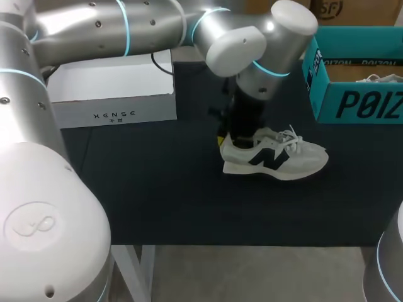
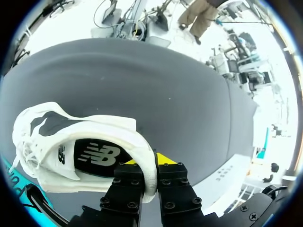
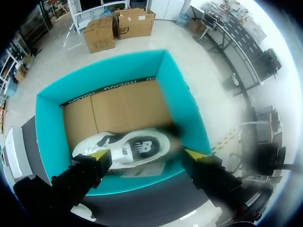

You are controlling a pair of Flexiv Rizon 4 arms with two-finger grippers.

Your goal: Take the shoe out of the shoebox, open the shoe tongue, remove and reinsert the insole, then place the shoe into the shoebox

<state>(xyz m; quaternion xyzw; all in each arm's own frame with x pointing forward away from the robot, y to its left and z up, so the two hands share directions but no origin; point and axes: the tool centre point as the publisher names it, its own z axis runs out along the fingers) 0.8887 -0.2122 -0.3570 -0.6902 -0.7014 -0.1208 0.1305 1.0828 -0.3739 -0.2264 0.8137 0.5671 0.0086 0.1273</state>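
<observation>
The white sneaker (image 1: 277,157) stands upright on the dark table mat (image 1: 157,195), outside the teal shoebox (image 1: 362,104). Its long axis runs across the table, with the heel toward my left arm and the toe toward my right, on the side of the shoebox.

My left gripper (image 2: 149,163) is closed on the heel collar: one finger is inside the shoe and one outside, and the padded rim is pinched between them. The black insole (image 2: 97,155) lies flat inside, just ahead of the fingers. The laces and tongue (image 1: 286,138) are further along the shoe, toward the toe.

My right gripper (image 3: 147,153) hangs above the shoebox with its fingers wide apart, and it holds nothing. It is well apart from the sneaker on the mat. I judge that the tongue is work for this free arm, which must come in from the toe side.

I count two sneakers, one on the mat and a second sneaker (image 3: 120,146) inside the shoebox. I count two boxes, the teal one and a closed white box (image 1: 113,94).
</observation>
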